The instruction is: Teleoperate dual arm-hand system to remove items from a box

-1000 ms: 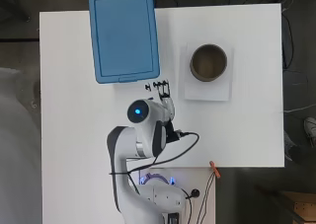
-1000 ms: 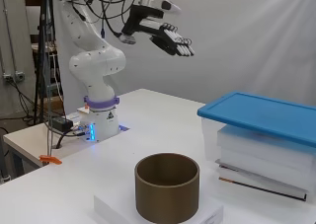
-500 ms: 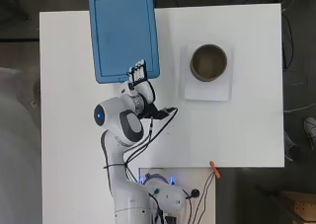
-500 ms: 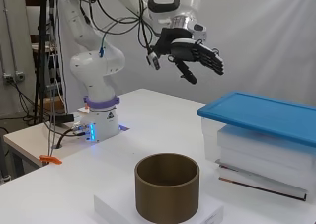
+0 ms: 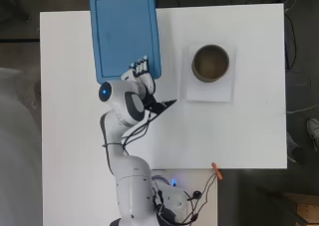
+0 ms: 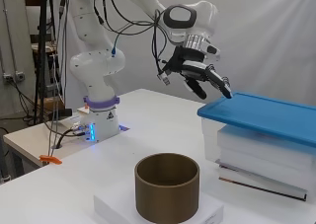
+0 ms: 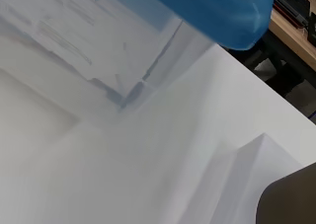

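A clear plastic box (image 6: 261,155) with a blue lid (image 5: 124,32) stands at the table's far left in the overhead view; the lid (image 6: 266,115) is on and white things inside show through the clear wall. The hand (image 6: 202,76) hovers at the lid's near corner, fingers straight and spread, fingertips (image 6: 224,91) just above or at the lid's edge. In the overhead view the hand (image 5: 139,69) overlaps the lid's near right corner. The wrist view shows the blue lid (image 7: 222,12) and the clear box wall (image 7: 98,46) very close.
A brown cylinder (image 5: 210,62) open at the top stands on a flat white block (image 5: 209,91) to the right of the box; it also shows in the side view (image 6: 167,187). An orange clip (image 5: 216,169) lies at the table's near edge.
The arm has swung from the table's middle toward the box and lowered. The hand now sits over the lid's near corner instead of high above the table.
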`<state>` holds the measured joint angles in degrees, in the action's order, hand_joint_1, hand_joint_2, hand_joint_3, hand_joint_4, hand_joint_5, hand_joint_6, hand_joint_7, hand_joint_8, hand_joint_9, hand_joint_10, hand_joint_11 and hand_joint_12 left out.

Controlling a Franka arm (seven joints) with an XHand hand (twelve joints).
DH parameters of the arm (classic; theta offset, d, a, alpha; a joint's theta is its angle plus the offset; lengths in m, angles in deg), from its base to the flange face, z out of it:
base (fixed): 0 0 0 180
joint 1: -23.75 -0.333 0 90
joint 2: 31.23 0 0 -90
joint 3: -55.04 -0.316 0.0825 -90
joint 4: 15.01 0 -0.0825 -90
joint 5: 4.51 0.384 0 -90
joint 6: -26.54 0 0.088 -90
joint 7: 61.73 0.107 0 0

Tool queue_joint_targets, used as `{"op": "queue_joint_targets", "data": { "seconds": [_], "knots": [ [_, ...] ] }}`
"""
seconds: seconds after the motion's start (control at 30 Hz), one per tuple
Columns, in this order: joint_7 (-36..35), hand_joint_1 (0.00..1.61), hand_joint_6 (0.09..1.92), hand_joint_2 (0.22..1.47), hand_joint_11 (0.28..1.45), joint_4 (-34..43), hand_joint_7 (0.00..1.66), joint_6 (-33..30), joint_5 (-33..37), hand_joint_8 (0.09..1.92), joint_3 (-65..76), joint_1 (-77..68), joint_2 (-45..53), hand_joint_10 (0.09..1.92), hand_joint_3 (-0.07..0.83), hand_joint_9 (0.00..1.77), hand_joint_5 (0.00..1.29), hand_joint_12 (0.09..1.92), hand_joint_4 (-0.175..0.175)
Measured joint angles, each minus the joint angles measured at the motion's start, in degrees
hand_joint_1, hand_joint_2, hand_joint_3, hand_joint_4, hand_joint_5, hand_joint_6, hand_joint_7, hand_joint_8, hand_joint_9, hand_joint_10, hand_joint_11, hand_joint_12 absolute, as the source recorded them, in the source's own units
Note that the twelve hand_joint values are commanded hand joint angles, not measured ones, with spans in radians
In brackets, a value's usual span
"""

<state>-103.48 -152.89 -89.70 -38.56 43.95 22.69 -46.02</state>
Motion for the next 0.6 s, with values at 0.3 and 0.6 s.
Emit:
{"op": "queue_joint_targets", "data": {
  "seconds": [0.3,0.6],
  "knots": [
    [7.8,0.12,0.09,0.98,0.39,2.2,0.45,2.0,-9.7,0.09,-4.3,-0.6,6.7,0.09,0.009,0.44,0.38,0.09,0.075],
    [10.6,0.32,0.09,1.14,0.60,-1.6,0.73,-3.7,-15.7,0.09,-4.3,-1.2,4.6,0.09,0.015,0.75,0.64,0.09,0.082]
  ]
}}
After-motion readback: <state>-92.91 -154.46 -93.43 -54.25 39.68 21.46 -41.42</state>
